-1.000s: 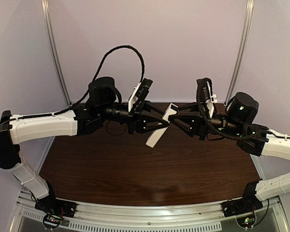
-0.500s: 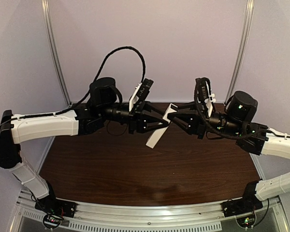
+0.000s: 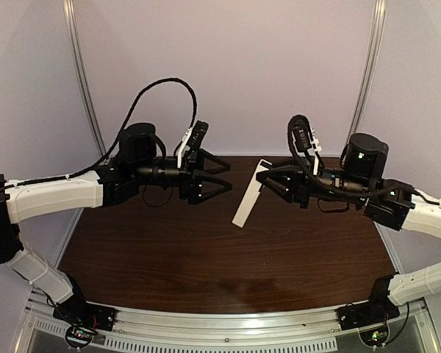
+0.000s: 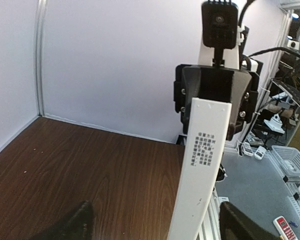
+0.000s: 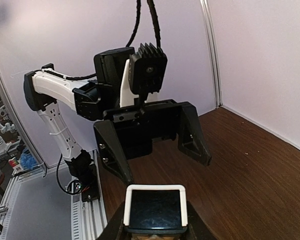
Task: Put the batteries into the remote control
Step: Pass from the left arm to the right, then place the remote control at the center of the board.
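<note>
Currently right tool (image 3: pixel 266 175) is clamped on only the top end of the remote control (image 3: pixel 248 197), which hangs tilted above the counter (image 3: pixel 206 257) near the middle of its back edge. Left tool (image 3: pixel 228 175) is spread wide, holding nothing, near it. Risk: end-only grip could let it swing, slip and drop. No batteries in view

Open air separates the spread fingers of the left end effector (image 3: pixel 230 175) from the remote control (image 3: pixel 250 197) — nothing stands between them. The remote control hangs tilted, clamped in the right end effector (image 3: pixel 270 179), well above the tabletop (image 3: pixel 206 265) — it bars the straight line between the arms. A wall (image 3: pixel 279 73) closes the far side.
</note>
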Robot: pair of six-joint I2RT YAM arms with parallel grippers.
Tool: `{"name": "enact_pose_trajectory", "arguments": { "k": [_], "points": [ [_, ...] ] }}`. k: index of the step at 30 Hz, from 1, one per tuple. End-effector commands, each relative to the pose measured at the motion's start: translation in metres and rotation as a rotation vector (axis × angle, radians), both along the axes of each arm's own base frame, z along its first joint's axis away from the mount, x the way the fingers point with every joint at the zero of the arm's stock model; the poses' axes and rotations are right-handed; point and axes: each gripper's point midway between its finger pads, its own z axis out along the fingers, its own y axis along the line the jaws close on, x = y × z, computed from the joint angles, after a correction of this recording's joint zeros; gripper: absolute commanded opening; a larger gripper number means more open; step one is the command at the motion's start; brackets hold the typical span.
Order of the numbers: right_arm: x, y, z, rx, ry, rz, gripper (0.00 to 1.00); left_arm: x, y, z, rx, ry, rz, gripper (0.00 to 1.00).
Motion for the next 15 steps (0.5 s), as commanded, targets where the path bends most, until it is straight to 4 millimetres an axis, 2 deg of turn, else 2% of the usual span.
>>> {"name": "enact_pose_trajectory", "arguments": {
  "k": [1,4,7,8,11,13,15],
  "points": [
    [0.026,-0.004,-0.009,-0.129,0.072,-0.119,0.05,0.038,0.033,0.006,0.019,0.011,0.236,0.97],
    [0.039,0.001,-0.038,-0.287,0.157,-0.155,0.04,0.076,0.064,-0.01,0.092,0.085,0.46,0.98],
    [0.046,0.003,-0.063,-0.443,0.232,-0.171,0.03,0.111,0.107,-0.03,0.13,0.219,0.66,0.97],
    [0.048,0.004,-0.065,-0.47,0.25,-0.177,0.03,0.12,0.121,-0.038,0.141,0.264,0.72,0.97],
    [0.052,0.006,-0.089,-0.578,0.315,-0.178,0.03,0.136,0.154,-0.065,0.19,0.37,0.854,0.97],
    [0.053,0.009,-0.109,-0.661,0.356,-0.168,0.03,0.139,0.165,-0.077,0.204,0.403,0.89,0.97],
    [0.054,0.013,-0.138,-0.758,0.412,-0.153,0.03,0.137,0.171,-0.087,0.21,0.416,0.905,0.97]
  ]
}}
